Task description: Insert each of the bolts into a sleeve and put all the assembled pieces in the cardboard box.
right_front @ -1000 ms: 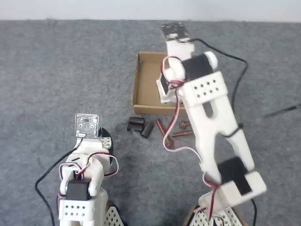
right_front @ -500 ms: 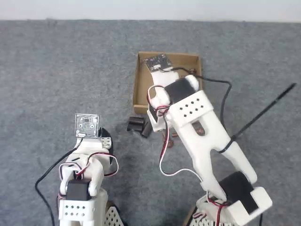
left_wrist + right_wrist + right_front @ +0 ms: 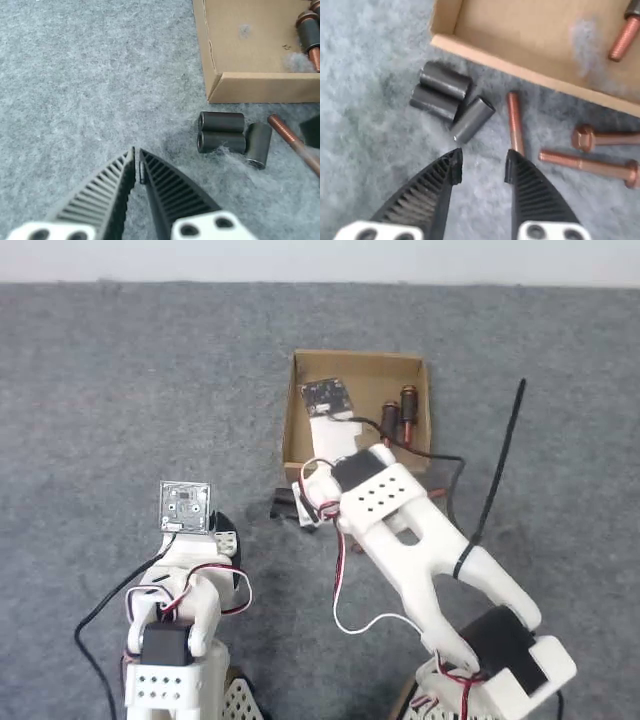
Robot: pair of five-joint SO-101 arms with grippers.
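Three black sleeves lie together on the grey carpet: two side by side point(image 3: 445, 80) point(image 3: 432, 102) and a third point(image 3: 472, 119) angled beside them. My right gripper point(image 3: 482, 165) hangs open just above the carpet, short of that third sleeve and one copper bolt point(image 3: 515, 122). Two more bolts point(image 3: 605, 137) point(image 3: 590, 162) lie to the side. The cardboard box point(image 3: 358, 375) holds two assembled pieces point(image 3: 385, 420) point(image 3: 408, 408). My left gripper point(image 3: 136, 152) is shut on nothing, a short way from the sleeves point(image 3: 221, 141).
The box's front wall point(image 3: 520, 70) stands just beyond the loose parts. In the high view the right arm point(image 3: 385, 505) covers most of them, and a black cable point(image 3: 500, 460) runs beside it. Open carpet lies left of the box.
The right arm has drawn back from over the box and come down to the loose parts in front of it, uncovering the two pieces inside. The left arm has stayed still.
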